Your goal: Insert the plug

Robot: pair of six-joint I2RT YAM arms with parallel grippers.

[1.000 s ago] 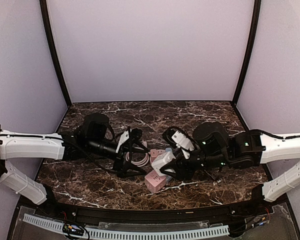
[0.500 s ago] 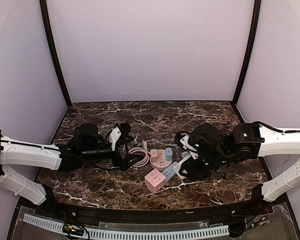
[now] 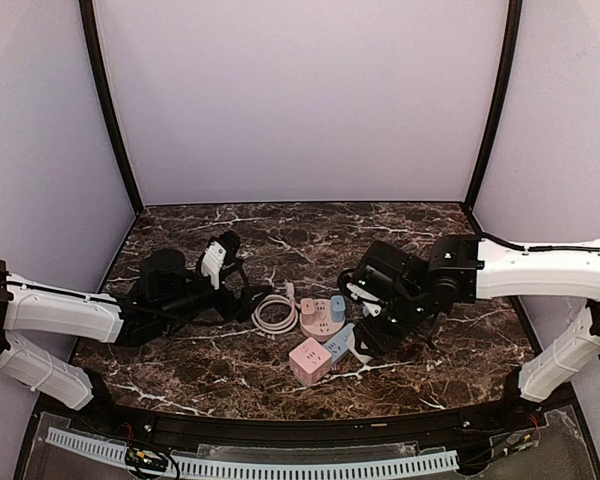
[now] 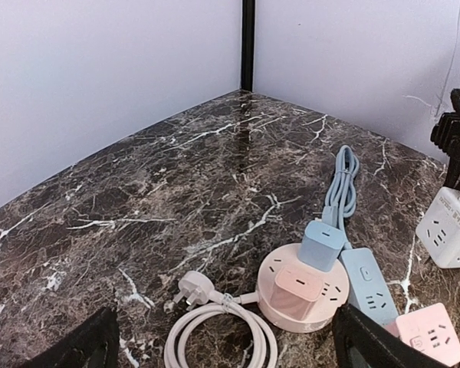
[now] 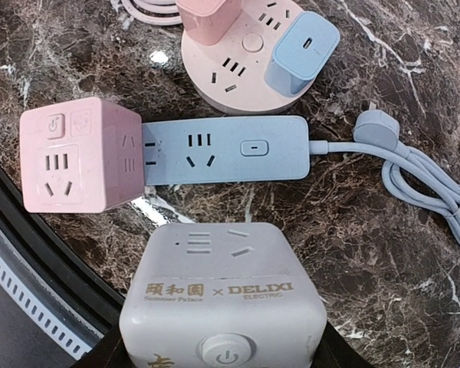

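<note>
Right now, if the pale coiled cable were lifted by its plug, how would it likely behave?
The coiled cable would probably droop and unwind, as its loops look soft and loosely laid. It seems to run into the round pink hub, so lifting may tug that hub along. The plug looks rigid, a firmer place to hold.

On table [image 3: 380, 225], round socket hub [image 5: 230, 73] sat abt centre; two adapters stood on top of it, one [image 5: 301, 50] twd R, other [image 5: 207, 11] twd L; coiled cable [image 4: 222, 341] lay just L of hub; power strip [image 5: 222, 149] lay just in front of hub, its cord [image 5: 422, 176] trailing off R; cube socket [image 5: 77, 153] touched strip's L end, nearest front edge; second cube socket [image 5: 222, 299] sat in right gripper [image 3: 368, 332], R of strip.
</note>
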